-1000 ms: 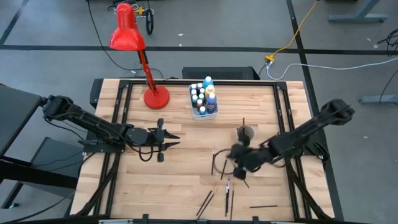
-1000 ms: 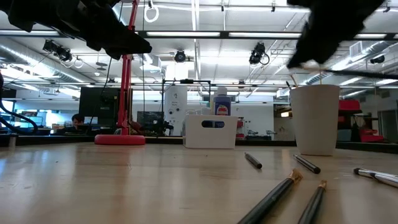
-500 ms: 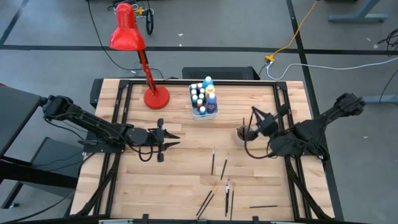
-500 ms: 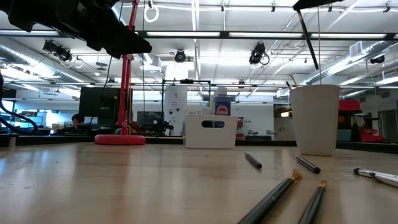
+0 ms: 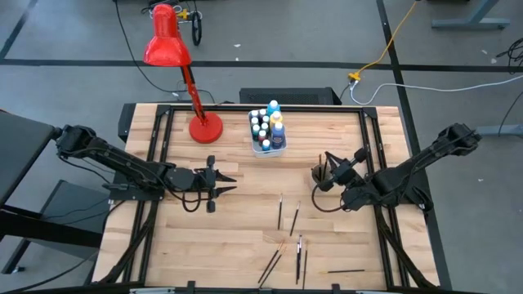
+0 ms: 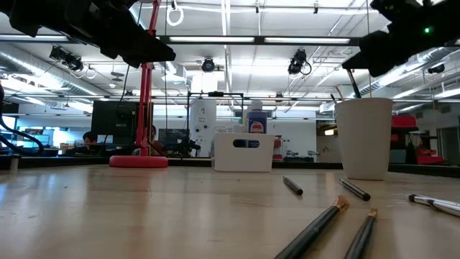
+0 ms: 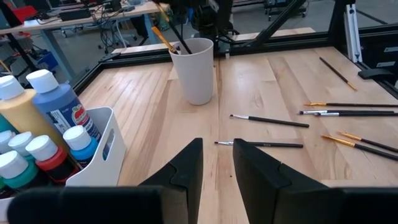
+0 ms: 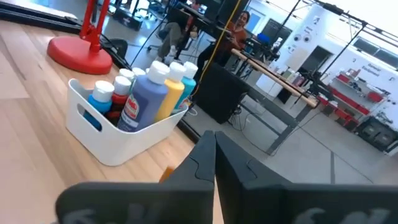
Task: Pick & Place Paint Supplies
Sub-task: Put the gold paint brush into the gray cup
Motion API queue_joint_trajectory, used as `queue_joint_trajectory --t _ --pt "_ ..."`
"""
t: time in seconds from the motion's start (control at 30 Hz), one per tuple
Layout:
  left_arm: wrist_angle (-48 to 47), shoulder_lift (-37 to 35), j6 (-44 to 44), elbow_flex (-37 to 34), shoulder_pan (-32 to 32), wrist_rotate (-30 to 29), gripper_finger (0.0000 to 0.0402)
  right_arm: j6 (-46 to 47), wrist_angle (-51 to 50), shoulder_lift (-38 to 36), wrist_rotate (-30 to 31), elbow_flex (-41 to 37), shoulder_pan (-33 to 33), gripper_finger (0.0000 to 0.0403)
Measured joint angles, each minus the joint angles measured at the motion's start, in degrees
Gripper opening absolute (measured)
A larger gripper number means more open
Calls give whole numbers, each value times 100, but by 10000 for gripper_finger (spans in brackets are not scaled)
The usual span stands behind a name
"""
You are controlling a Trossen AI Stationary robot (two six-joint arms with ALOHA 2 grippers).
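Two brushes [image 7: 173, 42] (tips up) in cup [image 7: 194, 71]

No legible text, bottle labels [image 7: 69, 116] unreadable.

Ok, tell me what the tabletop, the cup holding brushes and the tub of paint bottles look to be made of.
Tabletop: wood, butcher-block style, with visible glued strips and grain under a light satin finish.
Cup: smooth matte off-white, tapered; likely plastic or paper, though the look leaves ceramic open.
Tub: probably moulded white plastic, going by its thin walls, rounded corners and cut-out handle slot, with a slight sheen.
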Motion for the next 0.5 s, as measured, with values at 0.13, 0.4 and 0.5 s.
queue_joint_trajectory --t 0.13,0.4,0.5 --pt "-1 0 59 0 1 -17 96 -372 762 -2 6 -319 0 4" --pt "-2 0 55 0 0 -22 96 -1236 1752 -4 0 -393 0 71" --pt "-2 0 37 0 0 -20 96 -1416 2028 -4 0 -393 0 98"
